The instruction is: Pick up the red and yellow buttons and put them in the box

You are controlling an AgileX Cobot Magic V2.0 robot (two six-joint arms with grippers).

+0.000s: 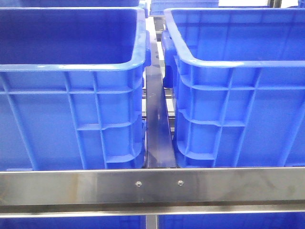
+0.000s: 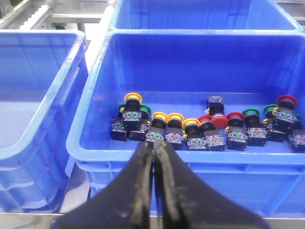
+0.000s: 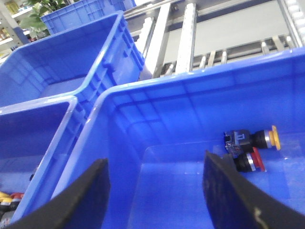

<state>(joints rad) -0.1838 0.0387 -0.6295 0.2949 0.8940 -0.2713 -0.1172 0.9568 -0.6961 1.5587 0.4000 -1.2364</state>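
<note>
**Desk:** Blue plastic fills every view. Where do things stand?

**Me:** Two blue crates sit side by side behind a steel rail (image 1: 152, 186). My left claw (image 2: 153, 157), its fingers pressed together and holding nothing, hovers over the near wall of the supply crate (image 2: 190, 62). A row of buttons (image 2: 200, 129) lies along that crate's floor: yellow, red and green caps mixed. My right claw (image 3: 155, 186), spread wide and empty, hangs over the near edge of the box (image 3: 200, 100), where a yellow button (image 3: 252, 138) and a red button (image 3: 248, 162) already lie toward the right side.

**Desk:** Which step is this?

**Me:** By my reading, between picks: two delivered, more to fetch. The next move calls for my left claw to open, drop into the row and close on a red or yellow cap, leaving the green ones alone. The pieces touch one another, so a clean pinch will be tight.

**Desk:** How do the delivered pair lie?

**Me:** On their sides, roughly parallel, long axes running left to right, caps pointing right, blocky ends left.
</note>
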